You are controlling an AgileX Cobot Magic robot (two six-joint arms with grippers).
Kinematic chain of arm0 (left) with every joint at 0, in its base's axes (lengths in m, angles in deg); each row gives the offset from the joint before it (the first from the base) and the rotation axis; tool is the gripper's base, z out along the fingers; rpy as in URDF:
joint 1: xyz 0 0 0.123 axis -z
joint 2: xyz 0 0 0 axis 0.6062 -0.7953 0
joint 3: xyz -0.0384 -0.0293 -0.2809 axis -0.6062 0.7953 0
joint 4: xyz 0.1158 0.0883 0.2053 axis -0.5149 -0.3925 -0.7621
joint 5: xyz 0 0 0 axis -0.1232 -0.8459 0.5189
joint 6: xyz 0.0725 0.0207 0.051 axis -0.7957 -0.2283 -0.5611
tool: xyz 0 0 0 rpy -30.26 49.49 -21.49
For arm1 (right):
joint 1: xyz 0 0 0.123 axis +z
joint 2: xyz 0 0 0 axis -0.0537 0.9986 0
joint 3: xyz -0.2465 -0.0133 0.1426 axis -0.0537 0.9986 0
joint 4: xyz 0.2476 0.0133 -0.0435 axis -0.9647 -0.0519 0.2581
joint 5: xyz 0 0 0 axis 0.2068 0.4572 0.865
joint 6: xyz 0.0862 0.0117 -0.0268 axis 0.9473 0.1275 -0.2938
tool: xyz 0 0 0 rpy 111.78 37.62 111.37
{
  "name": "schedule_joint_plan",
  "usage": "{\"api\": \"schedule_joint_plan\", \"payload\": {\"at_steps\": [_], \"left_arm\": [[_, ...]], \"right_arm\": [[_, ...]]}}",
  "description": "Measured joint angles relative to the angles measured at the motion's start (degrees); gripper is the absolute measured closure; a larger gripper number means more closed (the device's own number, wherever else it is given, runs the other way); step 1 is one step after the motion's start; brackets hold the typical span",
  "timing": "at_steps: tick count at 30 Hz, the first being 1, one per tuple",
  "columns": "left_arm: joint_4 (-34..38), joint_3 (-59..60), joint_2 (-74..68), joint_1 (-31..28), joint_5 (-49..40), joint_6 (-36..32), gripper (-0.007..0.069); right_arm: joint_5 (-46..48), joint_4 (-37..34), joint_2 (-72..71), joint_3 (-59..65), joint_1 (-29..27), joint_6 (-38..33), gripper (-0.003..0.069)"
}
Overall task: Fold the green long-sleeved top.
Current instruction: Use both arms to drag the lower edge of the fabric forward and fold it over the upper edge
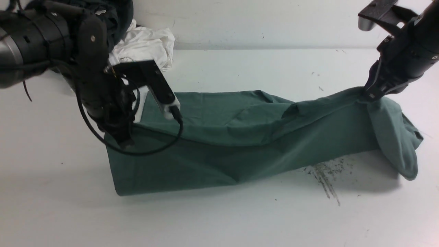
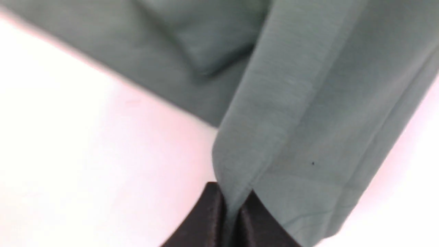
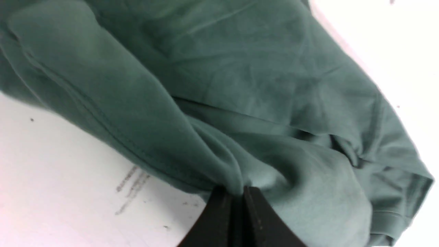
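Observation:
The green long-sleeved top [image 1: 223,137] lies stretched across the white table as a long folded band. My left gripper [image 1: 124,143] is shut on its left end, where the cloth edge [image 2: 260,137] is pinched between the black jaws of this gripper [image 2: 233,202]. At the right, my right gripper [image 1: 366,97] is shut on the top's far right part and holds it raised, with a bunch of fabric hanging below it. Folds of the top [image 3: 240,85] run into the closed jaws of this gripper [image 3: 240,193]. A cuffed sleeve end [image 3: 404,192] droops beside it.
A white garment [image 1: 147,44] and a dark one [image 1: 116,13] are piled at the back left behind my left arm. Grey scuff marks [image 1: 325,175] streak the table in front of the top's right part. A black cable [image 1: 154,144] loops from my left arm over the cloth.

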Motion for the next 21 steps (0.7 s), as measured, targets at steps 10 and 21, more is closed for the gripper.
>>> {"api": "schedule_joint_plan", "payload": {"at_steps": [10, 21], "left_arm": [[1.8, -18.4, -8.9, -2.7, -0.5, 1.9, 0.0608], [1.6, -33.3, -22.8, -2.7, -1.3, 7.1, 0.0608]], "right_arm": [[-1.6, 3.0, 1.5, -1.4, -0.2, 0.0, 0.0645], [-0.3, 3.1, 14.4, -18.2, -3.0, 6.0, 0.0645]]}}
